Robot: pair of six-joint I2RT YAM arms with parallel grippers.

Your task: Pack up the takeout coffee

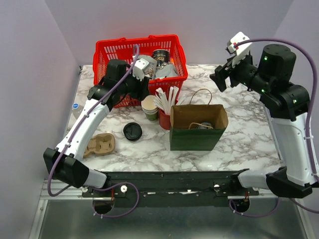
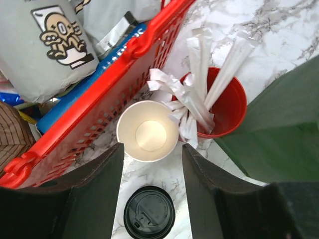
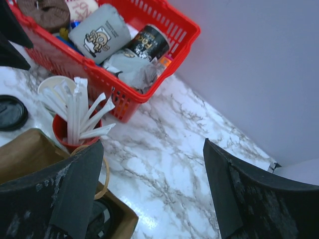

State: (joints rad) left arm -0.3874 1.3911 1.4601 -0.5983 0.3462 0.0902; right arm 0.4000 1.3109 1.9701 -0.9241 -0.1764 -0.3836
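Closest to you in the left wrist view, the left gripper (image 2: 152,162) hangs released, its black fingers (image 2: 94,194) apart with nothing between them, above a loose black lid (image 2: 148,213) on the marble and, just beyond it, a lidless green cup (image 2: 147,132), cream inside; here, I judge, lies the trouble; come straight down and you would close on the lidless cup or the spare lid, neither of which is the drink to pack; the cup stands just beside the red basket (image 2: 89,117) on one side and the red cup of white wrapped sticks (image 2: 227,107) on the other, so a lowered finger could spill the sticks or catch the basket wall; the green paper bag (image 1: 195,140) stands open and upright next to the red cup, and a shove there could topple it; the right gripper (image 3: 153,149) is released and empty too, high over the marble on the far side of the bag; the takeout coffee (image 1: 202,125), as far as I can tell, is the dark round-topped thing low inside the bag, partly hidden by a handle, though you should not take that as certain; it sits well apart from the left gripper, off to its right past the red cup, and nearer the right gripper, below it, touched by neither.
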